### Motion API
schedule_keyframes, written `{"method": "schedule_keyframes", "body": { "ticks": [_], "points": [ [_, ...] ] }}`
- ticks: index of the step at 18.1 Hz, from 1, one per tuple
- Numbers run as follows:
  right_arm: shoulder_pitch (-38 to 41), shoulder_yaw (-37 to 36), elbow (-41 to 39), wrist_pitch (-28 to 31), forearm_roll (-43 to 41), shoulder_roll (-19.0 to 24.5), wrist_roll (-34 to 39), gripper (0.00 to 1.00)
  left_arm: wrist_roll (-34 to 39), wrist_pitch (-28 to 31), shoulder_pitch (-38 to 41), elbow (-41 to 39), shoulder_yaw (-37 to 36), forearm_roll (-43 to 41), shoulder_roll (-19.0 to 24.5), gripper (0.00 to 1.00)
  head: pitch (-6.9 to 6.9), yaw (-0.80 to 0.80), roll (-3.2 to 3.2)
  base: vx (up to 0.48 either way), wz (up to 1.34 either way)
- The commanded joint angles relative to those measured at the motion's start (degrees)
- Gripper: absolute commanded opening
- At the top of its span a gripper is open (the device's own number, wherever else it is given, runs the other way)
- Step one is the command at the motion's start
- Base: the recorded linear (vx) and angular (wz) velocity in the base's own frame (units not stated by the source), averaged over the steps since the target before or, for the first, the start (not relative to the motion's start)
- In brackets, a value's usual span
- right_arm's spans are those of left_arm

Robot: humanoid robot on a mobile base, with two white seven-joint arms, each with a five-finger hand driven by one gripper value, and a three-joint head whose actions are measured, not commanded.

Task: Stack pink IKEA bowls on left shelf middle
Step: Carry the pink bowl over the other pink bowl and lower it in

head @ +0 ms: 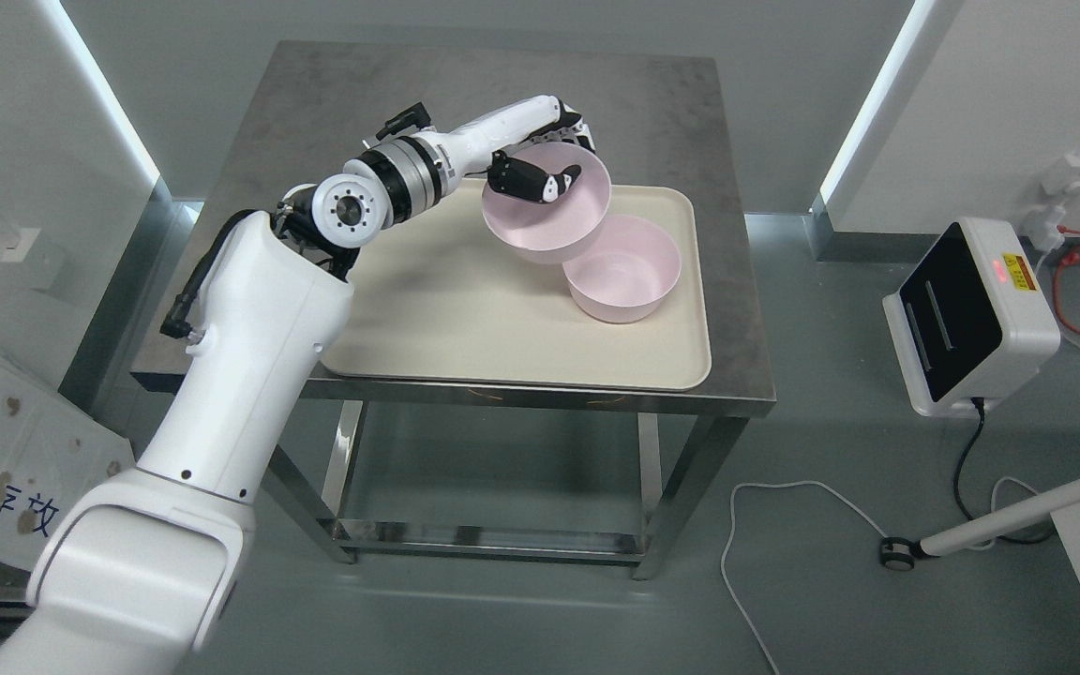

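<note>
black fingers point(529, 180) clamped over the rim of a pink bowl point(549, 220), thumb reaching down inside it, the other fingers wrapped around the outside of the far rim near the top. left hand point(549, 155) thus closed on that bowl, holding it tilted, open side turned toward the camera and a little to the right. held bowl raised above the tray, its lower right edge overlapping, in this view, the rim of a second pink bowl point(622, 270); cannot tell whether the two touch. second bowl upright on the right part of a cream tray point(465, 319), near its right edge. tray flat on a grey metal table point(465, 84), covering most of the near half of the top. white left arm point(249, 347) coming in from the lower left, crossing the tray's left corner, bent at a silver wrist joint point(399, 178) toward the bowls. beyond the table, to the right on the floor, a white box with a dark screen point(967, 314) and a small red light, a black cable trailing from it; a white cord point(784, 487) looped on the grey floor, and a red cable point(1079, 314) by the wall.
</note>
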Motion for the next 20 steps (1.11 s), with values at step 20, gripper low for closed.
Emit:
{"method": "schedule_keyframes", "body": {
  "ticks": [20],
  "points": [
    [1.7, -0.6, -1.9, -0.1, 0.0, -1.0, 0.0, 1.00, 7.3, 2.6, -5.0, 4.6, -17.4, 5.3, -1.5, 0.05, 0.01, 0.00, 0.00, 0.000, 0.00]
  ]
}}
